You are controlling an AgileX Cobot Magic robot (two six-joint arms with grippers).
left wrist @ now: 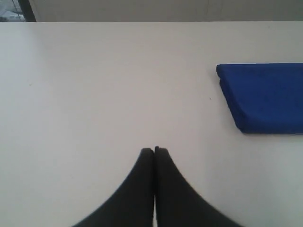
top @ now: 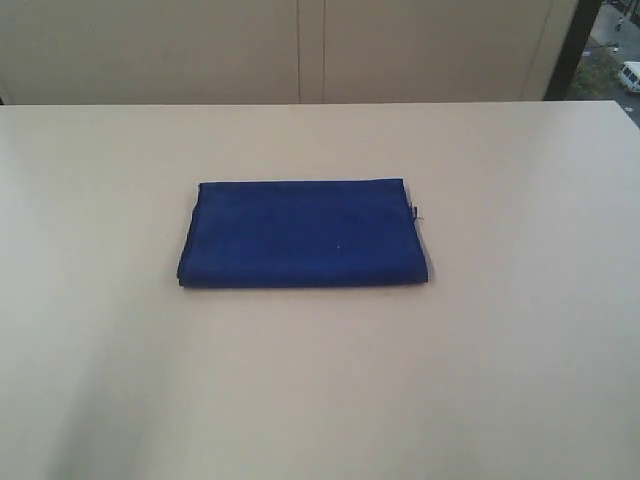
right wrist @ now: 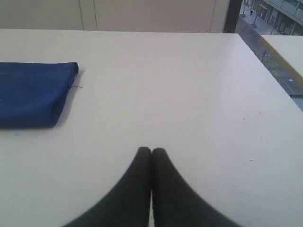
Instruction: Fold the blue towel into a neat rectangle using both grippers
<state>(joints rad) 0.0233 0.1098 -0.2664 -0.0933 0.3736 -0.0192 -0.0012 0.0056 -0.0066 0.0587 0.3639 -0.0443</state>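
The blue towel (top: 303, 233) lies folded into a flat rectangle in the middle of the pale table (top: 520, 330), with a small loose thread at its right edge. Neither arm shows in the exterior view. In the left wrist view my left gripper (left wrist: 154, 150) is shut with nothing between its black fingers, well apart from the towel's end (left wrist: 265, 97). My right gripper (right wrist: 151, 150) in the right wrist view is likewise shut and empty, with the towel's other end (right wrist: 33, 93) off to one side of it.
The table's far edge (top: 320, 103) meets a beige wall. At its right side the table ends by a window (right wrist: 272, 28) looking onto a street. A second pale surface (right wrist: 289, 49) shows beyond that edge.
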